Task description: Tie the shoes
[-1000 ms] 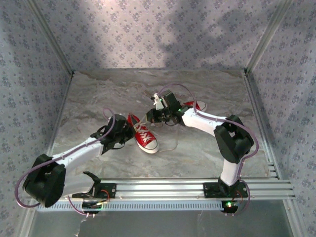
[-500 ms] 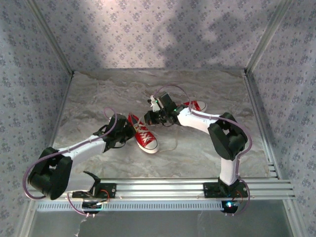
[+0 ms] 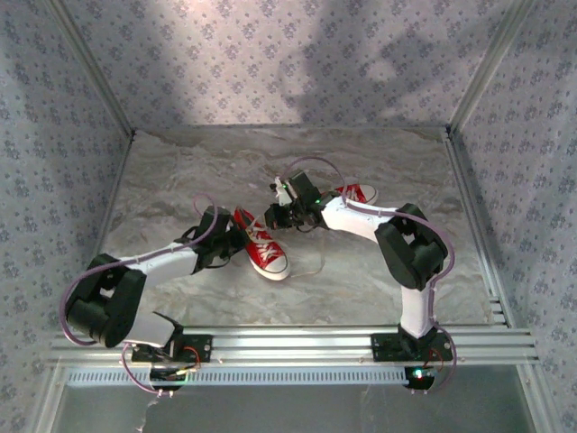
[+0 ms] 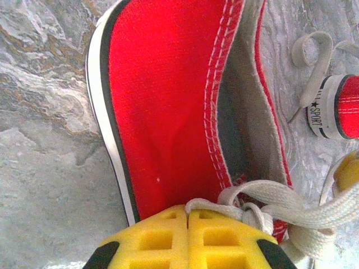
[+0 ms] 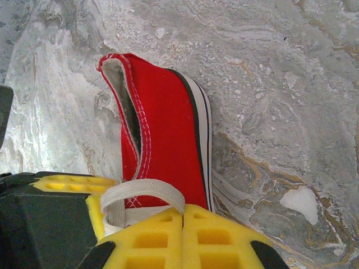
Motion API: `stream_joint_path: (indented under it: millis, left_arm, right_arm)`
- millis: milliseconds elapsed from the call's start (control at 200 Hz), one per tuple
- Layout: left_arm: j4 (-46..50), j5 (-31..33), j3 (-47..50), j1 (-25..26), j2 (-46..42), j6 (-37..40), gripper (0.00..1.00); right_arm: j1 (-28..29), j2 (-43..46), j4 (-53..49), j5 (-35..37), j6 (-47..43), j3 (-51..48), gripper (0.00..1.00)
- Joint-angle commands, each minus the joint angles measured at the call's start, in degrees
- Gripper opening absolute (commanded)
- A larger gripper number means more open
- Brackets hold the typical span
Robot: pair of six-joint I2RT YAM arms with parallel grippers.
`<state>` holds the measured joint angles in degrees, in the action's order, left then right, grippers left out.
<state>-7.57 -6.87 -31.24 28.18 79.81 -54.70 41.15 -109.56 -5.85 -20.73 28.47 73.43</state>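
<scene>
One red shoe (image 3: 263, 250) lies mid-table with its toe toward the front. The other shoe (image 3: 359, 192) lies behind it, half hidden by the right arm. My left gripper (image 3: 233, 236) sits at the near shoe's left side, and my right gripper (image 3: 273, 216) hovers just right of its heel. In the left wrist view the yellow fingers of the left gripper (image 4: 188, 212) are shut on a strand of white lace (image 4: 269, 199) by the knot, over the red shoe (image 4: 168, 101). The right gripper (image 5: 183, 208) is shut on a white lace loop (image 5: 143, 190) above the shoe (image 5: 162, 129).
The marble tabletop (image 3: 198, 171) is boxed in by patterned walls (image 3: 54, 135) with metal corner posts. An aluminium rail (image 3: 297, 343) carrying both arm bases runs along the front. A loose lace end (image 4: 311, 53) lies beside the second shoe's heel (image 4: 342, 106).
The left arm's elbow has swung up and to the right. The right arm has folded in and its gripper has edged slightly left. Both grips on the laces are unchanged.
</scene>
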Motion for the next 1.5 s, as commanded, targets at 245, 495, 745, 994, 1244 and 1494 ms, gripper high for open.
stream_joint_path:
  millis: [245,495,745,994,1244,1494]
  left_arm:
    - [1.44,1.86,3.23,-0.59,-9.56,0.00,0.32]
    - [5.04,2.13,4.04,-0.60,-15.09,-0.30,0.43]
    - [10.21,3.53,2.37,0.23,-21.33,-0.72,0.45]
    - [17.23,6.93,-6.96,5.91,-18.09,-2.59,0.14]
    - [17.84,7.99,-10.30,7.32,-11.22,-5.29,0.10]
    - [19.70,10.39,-12.06,7.01,-7.71,-5.15,0.10]
  right_arm:
    - [0.27,0.66,-1.08,0.56,-1.32,1.54,0.00]
    - [0.34,0.66,-1.13,0.23,-1.35,1.97,0.00]
    - [0.48,0.75,-1.10,0.11,-1.44,2.05,0.00]
    - [0.58,0.57,-1.03,0.07,-0.89,2.16,0.00]
    - [0.62,0.74,-1.09,0.32,-0.80,1.97,0.00]
    - [0.68,1.10,-1.27,0.76,-1.03,1.72,0.00]
